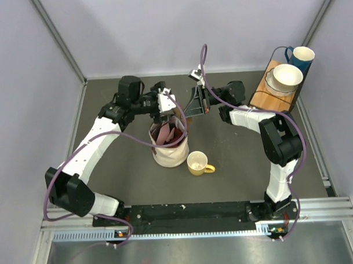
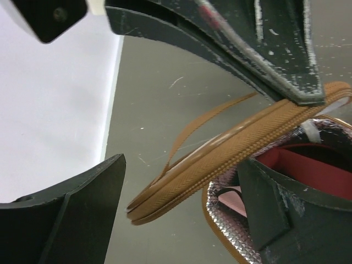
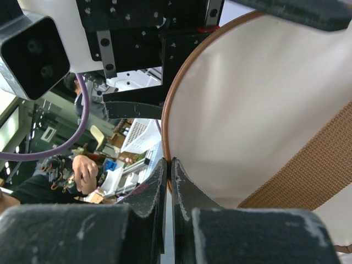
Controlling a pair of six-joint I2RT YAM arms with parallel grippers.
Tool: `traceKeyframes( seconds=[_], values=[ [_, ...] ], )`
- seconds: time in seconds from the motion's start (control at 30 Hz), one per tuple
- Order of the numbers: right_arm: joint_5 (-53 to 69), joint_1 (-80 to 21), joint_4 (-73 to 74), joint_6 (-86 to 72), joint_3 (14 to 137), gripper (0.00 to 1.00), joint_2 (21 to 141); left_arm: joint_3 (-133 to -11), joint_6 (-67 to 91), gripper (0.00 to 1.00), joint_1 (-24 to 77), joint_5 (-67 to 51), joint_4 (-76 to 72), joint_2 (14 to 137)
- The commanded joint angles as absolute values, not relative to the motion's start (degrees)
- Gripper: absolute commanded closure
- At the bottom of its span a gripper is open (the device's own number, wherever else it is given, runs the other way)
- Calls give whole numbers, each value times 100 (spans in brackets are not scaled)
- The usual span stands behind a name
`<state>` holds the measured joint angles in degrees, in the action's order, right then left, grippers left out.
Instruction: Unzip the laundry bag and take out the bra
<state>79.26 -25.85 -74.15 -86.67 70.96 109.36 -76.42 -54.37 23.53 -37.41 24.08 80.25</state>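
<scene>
The dark table (image 1: 120, 186) fills the overhead view, both arms reaching in toward its middle. Just left of centre sits the laundry bag (image 1: 170, 154), upright and unzipped, mouth gaping upward. Its round cream lid (image 3: 258, 99) is swung up and stands on edge at the bag's 1 o'clock side. The brown strap (image 3: 308, 170) crosses the lid's face in the right wrist view.

Off at the table's 2 o'clock corner is a wooden tray (image 1: 268, 100) carrying a white bowl (image 1: 286, 76), with a blue mug (image 1: 302, 57) at the bowl's 1 o'clock.

Now the grippers. The right gripper (image 3: 168, 170) comes in from 3 o'clock, its fingers pressed together and pinching the lid's brown rim, keeping it raised. The left gripper (image 2: 181, 170) hangs right over the bag's mouth from 10 o'clock. Its fingers are spread wide and grip nothing. The brown zipper trim (image 2: 231, 159) runs across the gap between them, one finger outside the bag and the other in front of the opening. From the left wrist you can see the right gripper's scratched finger clamped on that same trim.

A yellow mug (image 1: 197, 163) stands at the bag's 4 o'clock, just beside it, handle pointing to 3 o'clock.

And the bra (image 2: 313, 165) is in the bag, dark red against the silvery lining.
</scene>
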Motion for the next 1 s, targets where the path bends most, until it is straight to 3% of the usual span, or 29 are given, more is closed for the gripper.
traceKeyframes(
  seconds=[0.0, 0.1, 0.13, 0.17, 0.2, 0.3, 0.33, 0.4, 0.43, 0.47, 0.5, 0.6, 0.63, 0.7, 0.8, 0.97],
  values=[
    [7937, -2637, -9220, -8692, 7277, 100, 10819, -7831, -5704, 15, 2391, -4341, 2654, 8007],
    [7919, -2628, -9220, -8692, 7277, 100, 10837, -7796, -5722, 39, 2391, -4281, 2812, 7972],
    [7919, -2637, -9211, -8710, 7286, 100, 10846, -7796, -5704, 54, 2391, -4245, 2839, 7946],
    [7902, -2637, -9211, -8727, 7286, 100, 10863, -7796, -5669, 81, 2391, -4193, 2856, 7919],
    [7893, -2637, -9211, -8728, 7312, 100, 10881, -7787, -5608, 98, 2391, -4071, 2848, 7910],
    [7796, -2602, -9211, -8911, 7452, 100, 10977, -7778, -5144, 100, 2391, -3754, 2830, 7779],
    [7770, -2593, -9220, -8999, 7497, 79, 11021, -7778, -4959, 100, 2391, -3448, 2769, 7700],
    [7638, -2549, -9211, -9114, 7515, 53, 11004, -7778, -4433, 100, 2391, -3148, 2725, 7603],
    [7577, -2514, -9211, -9097, 7506, 35, 10969, -7778, -4203, 100, 2391, -2807, 2681, 7498],
    [7437, -2479, -9176, -9088, 7480, 20, 10934, -7778, -4001, 100, 2391, -2621, 2681, 7427],
    [7349, -2435, -9089, -9053, 7419, 12, 10829, -7752, -3660, 100, 2391, -2463, 2681, 7357],
    [7102, -2277, -8029, -8361, 7199, 8, 10496, -7708, -2913, 100, 2391, -1891, 2707, 7023],
    [7058, -2259, -7511, -7488, 7146, 6, 10338, -7734, -2726, 100, 2391, -1733, 2742, 6883],
    [6786, -2259, -5403, -6448, 7128, 1, 10074, -7935, -2157, 100, 2391, -1302, 3049, 6786],
    [6259, -2276, -2886, -4732, 7434, 1, 9642, -8339, -1497, 100, 2391, -905, 3775, 6750],
    [5189, -2294, -487, -3025, 8076, 1, 9466, -8972, -371, 100, 2391, -1010, 4893, 7197]
  ],
)
